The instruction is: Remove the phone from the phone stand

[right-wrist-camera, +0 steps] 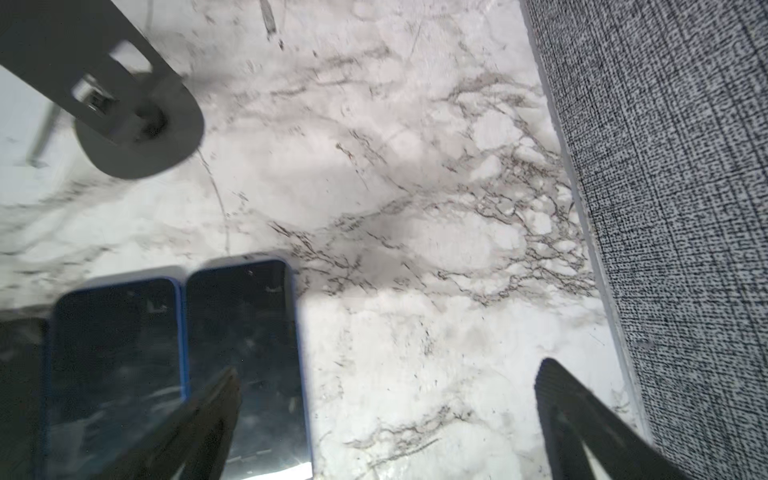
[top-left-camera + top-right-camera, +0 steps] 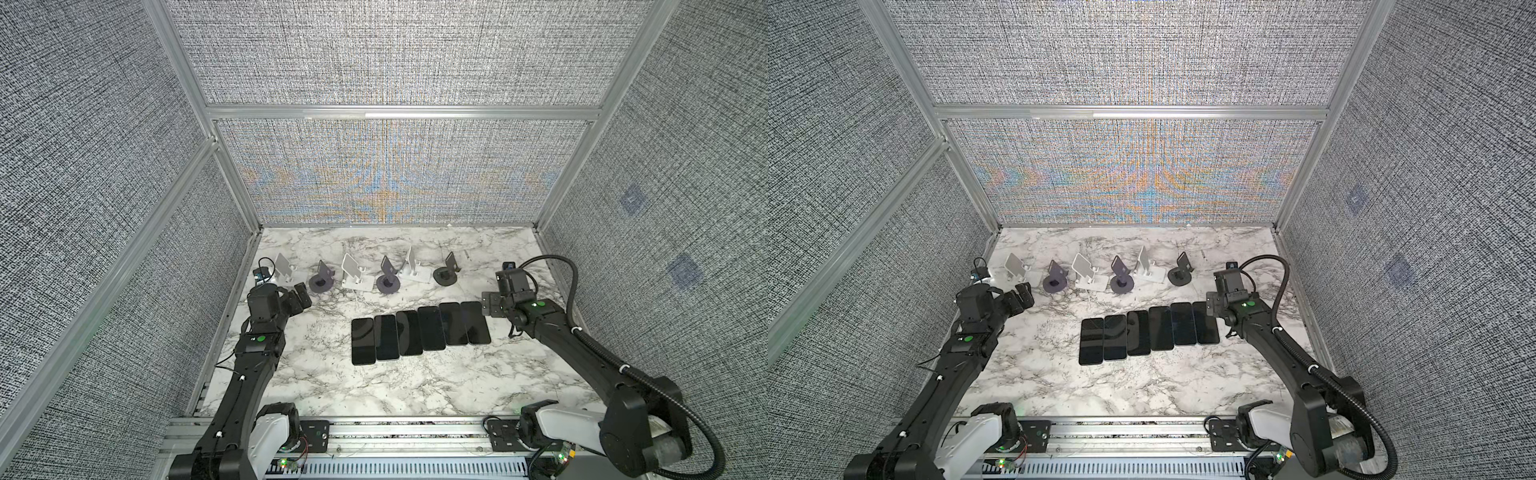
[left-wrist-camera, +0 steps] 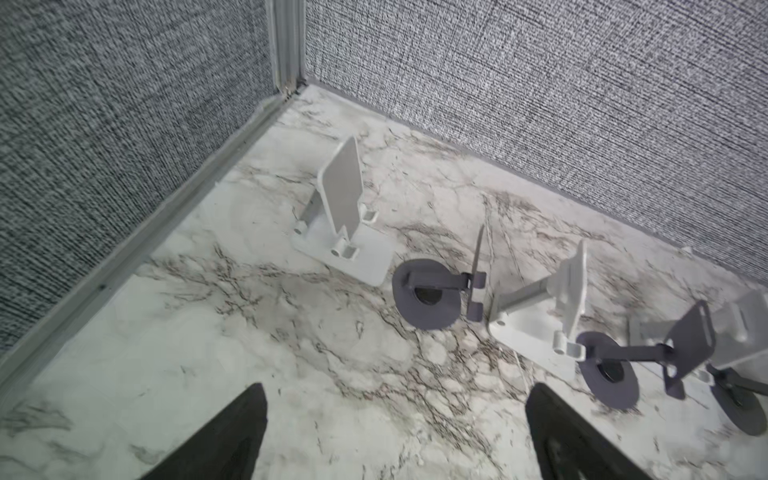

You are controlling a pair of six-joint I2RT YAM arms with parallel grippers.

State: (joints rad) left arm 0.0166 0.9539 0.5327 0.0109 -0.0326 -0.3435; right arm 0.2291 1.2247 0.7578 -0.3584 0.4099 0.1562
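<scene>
Left claw [image 2: 300, 296] and right claw [image 2: 489, 307] both stand spread wide, with nothing between the fingers. In both top views the six phones [image 2: 430, 328] lie flat, screens up, edge to edge in one row on the marble table [image 2: 332, 382]. The six stands [image 2: 353, 272] sit in a line behind that row, every one bare, so I judge the lifting-out finished. My left claw hovers behind the row's left end and well apart from it; my right hangs over the row's right end.

From my left wrist, the fingers [image 3: 232, 436] are far apart over bare marble. No phone from the row shows, only empty stands.

From my right wrist, the end phone [image 1: 249, 332] of the row lies under one finger [image 1: 216, 411]. Whether that finger touches the glass I cannot tell.

Were I to lift one, I reckon a phone is stiff, dense for its thinness, glass-faced and slick, and likely to crack if dropped. Lying flat against its neighbours it leaves no gap for a finger. I would slide the end one clear of the row, then pinch its long edges near the middle.
</scene>
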